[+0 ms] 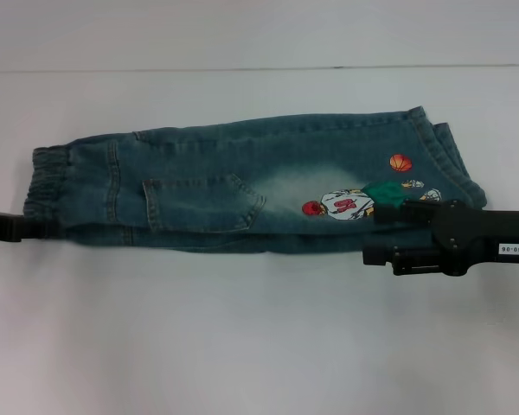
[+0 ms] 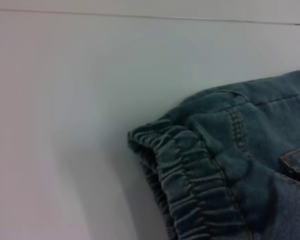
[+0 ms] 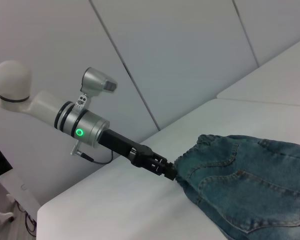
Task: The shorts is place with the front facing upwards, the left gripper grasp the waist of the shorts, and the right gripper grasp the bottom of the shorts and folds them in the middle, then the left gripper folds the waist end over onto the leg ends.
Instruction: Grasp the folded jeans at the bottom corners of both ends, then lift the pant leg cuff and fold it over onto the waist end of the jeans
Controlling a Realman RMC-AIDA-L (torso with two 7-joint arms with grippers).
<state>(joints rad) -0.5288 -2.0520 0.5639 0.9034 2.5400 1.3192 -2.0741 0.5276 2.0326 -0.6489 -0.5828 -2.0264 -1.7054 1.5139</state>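
Head view: faded blue denim shorts (image 1: pixel 242 186) with a cartoon print lie folded lengthwise across the frame's middle on the white table (image 1: pixel 259 346). At left, the left gripper (image 1: pixel 30 229) is closing on the elastic waistband (image 2: pixel 190 185). At right, the right gripper (image 1: pixel 389 212) meets the leg hems; its fingers are open.

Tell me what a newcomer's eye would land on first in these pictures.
First, the denim shorts lying lengthwise across the white table, with a bright cartoon basketball print near the leg end. Next, the two dark grippers at opposite ends: the left gripper at the elastic waistband, and the right gripper at the leg end beside the print.
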